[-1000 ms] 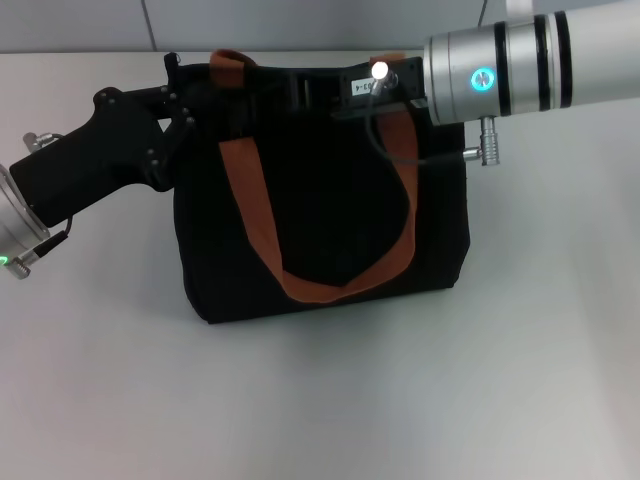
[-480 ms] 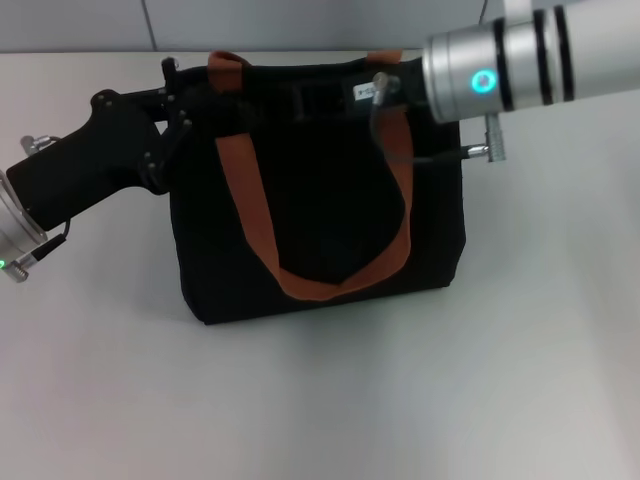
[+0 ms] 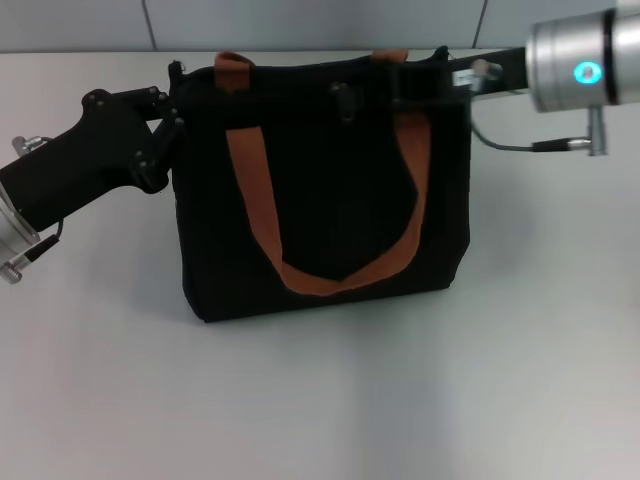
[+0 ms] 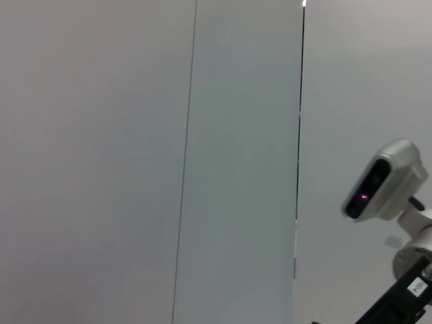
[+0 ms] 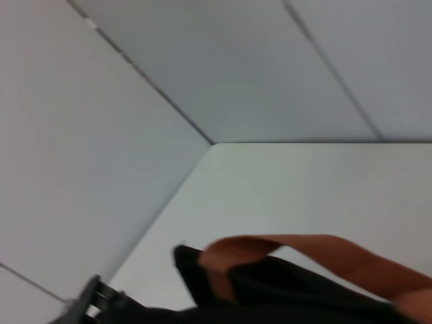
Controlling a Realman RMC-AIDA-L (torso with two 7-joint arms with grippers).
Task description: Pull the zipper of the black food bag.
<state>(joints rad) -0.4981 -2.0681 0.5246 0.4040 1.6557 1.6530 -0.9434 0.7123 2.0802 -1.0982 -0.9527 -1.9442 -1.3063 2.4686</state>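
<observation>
Evidently the right gripper (image 3: 415,82) has travelled to the right along the top of the black food bag (image 3: 325,190): half a second ago its body was just right of the middle of the top edge, and now it sits at the right end, by the right handle strap, with the silver forearm drawn out past the bag's right side. The right end of the bag's top edge, hidden under the arm a second ago, now lies mostly uncovered. That sideways run along the zip line looks like the pull itself, probably at or close to its end.

The zipper cannot be made out with any certainty; the small dark piece just below the top edge near the middle is the right gripper's fingertip. Whether the right gripper's fingers are clamped on anything is likewise hidden, black against black fabric.

The left gripper (image 3: 172,95) is at the bag's far left corner, pressed against the edge as before, apparently bracing the bag; its grip cannot be read either. The bag stands upright near the middle of the white table (image 3: 320,400), shifted only slightly, its orange-brown handle (image 3: 320,275) drooping down the front.

The right wrist view shows only a handle loop, the bag's top and a dark gripper finger at the bottom left.
</observation>
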